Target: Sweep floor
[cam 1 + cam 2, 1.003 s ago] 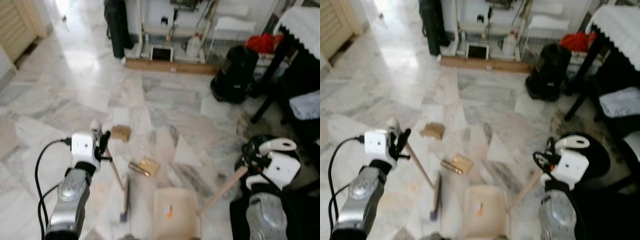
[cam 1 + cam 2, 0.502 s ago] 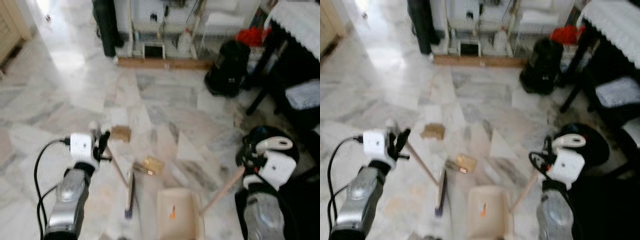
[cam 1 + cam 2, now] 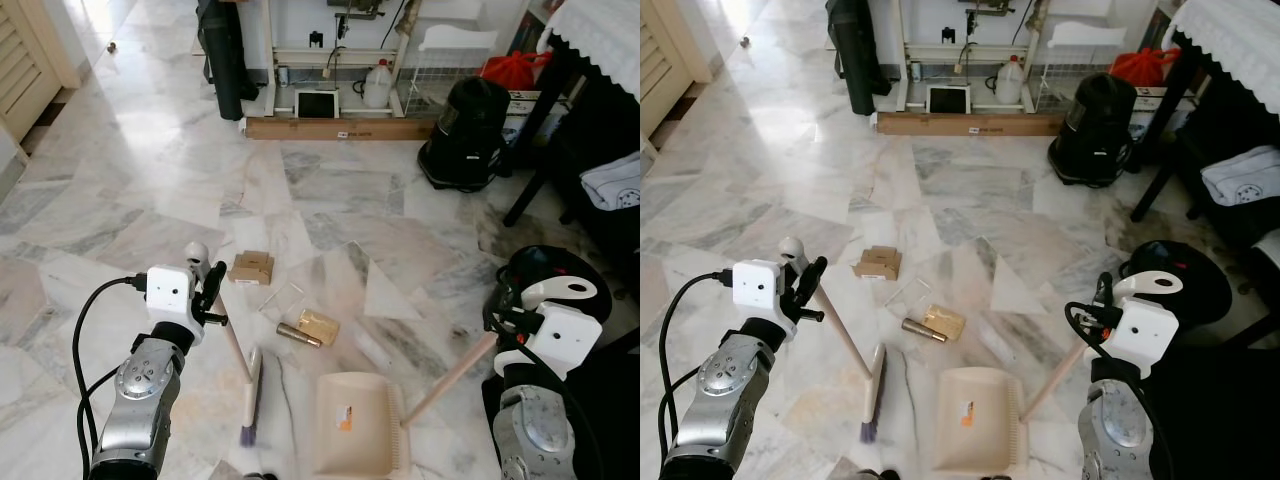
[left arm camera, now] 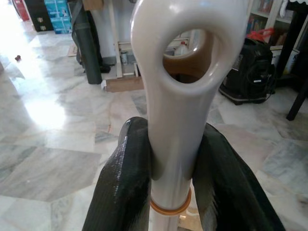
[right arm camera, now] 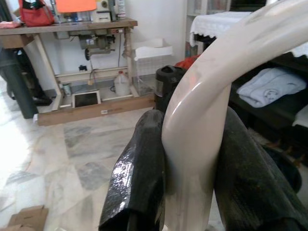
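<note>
Both jaws clamp cream handles, left gripper (image 4: 171,178) on the broom (image 3: 247,400), right gripper (image 5: 192,173) on the dustpan (image 3: 358,424) (finger contact clear only from the wrists, fingertips in view).

The floor (image 3: 150,190) is polished marble, grey-veined and glossy, throwing back window glare; the broom (image 3: 247,395) has a pale wooden-looking stick capped by a smooth, shiny cream plastic grip (image 4: 185,86) with an orange ring; the dustpan (image 3: 360,420) is matt beige plastic on a wood-toned handle; the litter is brown cardboard (image 3: 251,267) and a glinting gold wrapper (image 3: 318,325); each end effector's fingers (image 4: 126,185) look like glossy, wrinkled black rubber; the forearms (image 3: 140,395) are brushed silver metal.
</note>
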`<state>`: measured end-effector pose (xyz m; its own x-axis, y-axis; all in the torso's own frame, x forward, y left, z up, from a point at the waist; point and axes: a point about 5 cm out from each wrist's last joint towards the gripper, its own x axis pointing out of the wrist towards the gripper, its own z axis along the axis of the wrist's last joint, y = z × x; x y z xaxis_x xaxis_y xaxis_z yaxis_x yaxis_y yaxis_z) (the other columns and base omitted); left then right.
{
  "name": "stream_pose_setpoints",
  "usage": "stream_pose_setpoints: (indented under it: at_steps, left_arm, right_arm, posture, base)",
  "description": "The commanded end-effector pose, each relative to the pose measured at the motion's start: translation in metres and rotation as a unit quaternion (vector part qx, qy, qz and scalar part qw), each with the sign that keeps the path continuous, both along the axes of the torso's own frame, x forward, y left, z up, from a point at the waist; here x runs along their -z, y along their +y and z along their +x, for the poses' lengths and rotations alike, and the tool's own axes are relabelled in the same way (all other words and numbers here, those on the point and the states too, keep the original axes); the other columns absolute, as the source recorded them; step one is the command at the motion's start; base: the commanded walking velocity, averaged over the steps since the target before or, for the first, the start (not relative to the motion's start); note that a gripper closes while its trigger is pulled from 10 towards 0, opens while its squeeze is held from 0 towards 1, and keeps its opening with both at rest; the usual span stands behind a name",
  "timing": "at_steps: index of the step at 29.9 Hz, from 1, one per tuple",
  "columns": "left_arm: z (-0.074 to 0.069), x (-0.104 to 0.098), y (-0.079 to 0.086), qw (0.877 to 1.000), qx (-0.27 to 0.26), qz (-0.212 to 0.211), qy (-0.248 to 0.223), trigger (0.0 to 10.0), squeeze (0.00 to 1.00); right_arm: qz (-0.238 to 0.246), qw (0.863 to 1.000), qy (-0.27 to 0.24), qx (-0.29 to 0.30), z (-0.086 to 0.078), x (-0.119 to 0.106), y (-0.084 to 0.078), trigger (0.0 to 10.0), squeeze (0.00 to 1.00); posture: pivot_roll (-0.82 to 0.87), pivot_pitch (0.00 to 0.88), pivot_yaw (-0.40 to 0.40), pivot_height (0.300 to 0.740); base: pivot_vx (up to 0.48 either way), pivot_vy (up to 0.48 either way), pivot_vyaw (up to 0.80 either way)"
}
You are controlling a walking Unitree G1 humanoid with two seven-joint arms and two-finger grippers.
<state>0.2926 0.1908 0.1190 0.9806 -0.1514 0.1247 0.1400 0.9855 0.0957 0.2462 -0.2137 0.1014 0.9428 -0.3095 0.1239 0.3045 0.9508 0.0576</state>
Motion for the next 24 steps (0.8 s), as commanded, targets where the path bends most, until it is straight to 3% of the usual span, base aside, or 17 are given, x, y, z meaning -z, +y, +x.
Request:
stream_pose_setpoints:
  at_steps: [1, 6, 10, 24]
  left_arm:
    - [0.002, -0.015, -0.002, 1.0, 0.006, 0.007, -0.03, 10.0, 0.0]
    - [0.002, -0.014, -0.004, 0.999, 0.006, 0.006, -0.032, 10.0, 0.0]
    - [0.003, -0.017, -0.003, 0.999, 0.003, 0.007, -0.036, 10.0, 0.0]
    - [0.007, -0.029, -0.007, 0.998, 0.002, 0.003, -0.06, 10.0, 0.0]
  right_arm:
    - [-0.009, 0.999, -0.03, 0.004, 0.0, -0.012, -0.002, 10.0, 0.0]
    - [-0.002, 0.999, -0.032, 0.003, 0.001, -0.013, -0.001, 10.0, 0.0]
    - [0.002, 0.999, -0.033, 0.002, 0.002, -0.013, -0.001, 10.0, 0.0]
    - [-0.009, 0.999, -0.044, -0.002, 0.003, -0.018, 0.001, 10.0, 0.0]
  posture:
    - [0.04, 0.153, -0.03, 0.74]
    - [0.04, 0.149, -0.03, 0.74]
    - [0.04, 0.148, -0.03, 0.74]
    - [0.04, 0.133, -0.031, 0.74]
  base:
    - [0.0, 0.0, 0.0]
    - [0.0, 0.0, 0.0]
    - [0.259, 0.0, -0.64]
    - [0.04, 0.0, 0.0]
